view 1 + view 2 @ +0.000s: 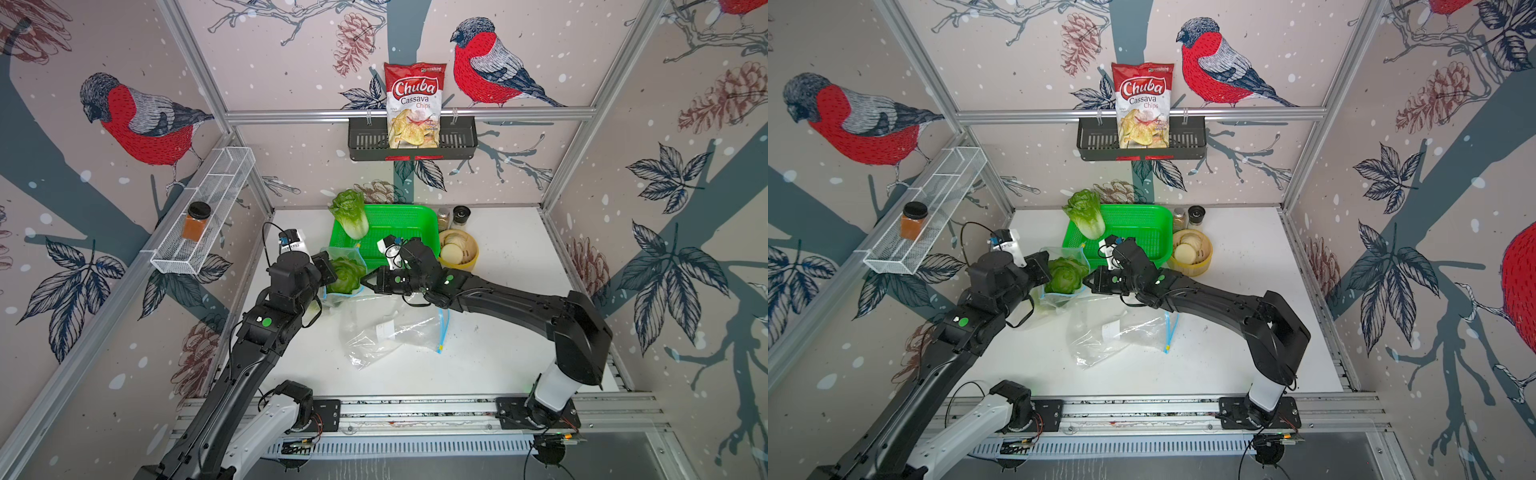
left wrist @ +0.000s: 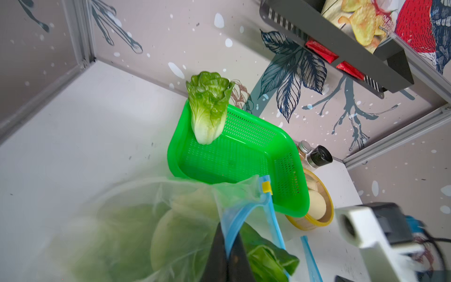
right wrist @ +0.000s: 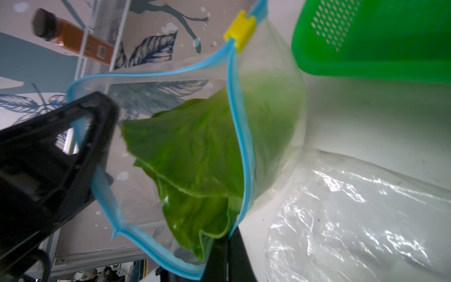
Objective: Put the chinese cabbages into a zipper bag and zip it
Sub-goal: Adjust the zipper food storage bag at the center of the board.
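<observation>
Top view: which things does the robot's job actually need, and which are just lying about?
In the job: zipper bag, bagged cabbages, loose cabbage, left gripper, right gripper.
Lying about: green basket, spare bag, chips bag, spice jar, bowl, shakers.

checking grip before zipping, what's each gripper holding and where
Both pinch the zipper bag at its blue rim: left gripper on one side of the mouth, right gripper opposite.
</observation>
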You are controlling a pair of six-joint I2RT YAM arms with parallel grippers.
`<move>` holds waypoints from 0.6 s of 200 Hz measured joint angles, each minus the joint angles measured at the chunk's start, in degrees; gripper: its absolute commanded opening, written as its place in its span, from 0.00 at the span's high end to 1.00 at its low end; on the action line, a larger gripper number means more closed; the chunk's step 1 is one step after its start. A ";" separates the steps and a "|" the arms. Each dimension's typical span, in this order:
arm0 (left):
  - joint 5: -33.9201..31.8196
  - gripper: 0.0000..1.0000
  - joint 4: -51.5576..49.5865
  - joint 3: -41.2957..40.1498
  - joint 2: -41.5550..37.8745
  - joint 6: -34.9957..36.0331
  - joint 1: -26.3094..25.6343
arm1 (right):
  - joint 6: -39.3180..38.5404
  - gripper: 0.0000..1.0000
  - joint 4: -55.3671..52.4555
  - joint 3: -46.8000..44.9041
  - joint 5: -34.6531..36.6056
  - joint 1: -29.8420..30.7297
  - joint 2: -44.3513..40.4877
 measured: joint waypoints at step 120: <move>3.10 1.00 -2.10 11.04 9.14 12.02 0.76 | -8.92 0.93 -6.16 7.91 11.23 3.67 -1.81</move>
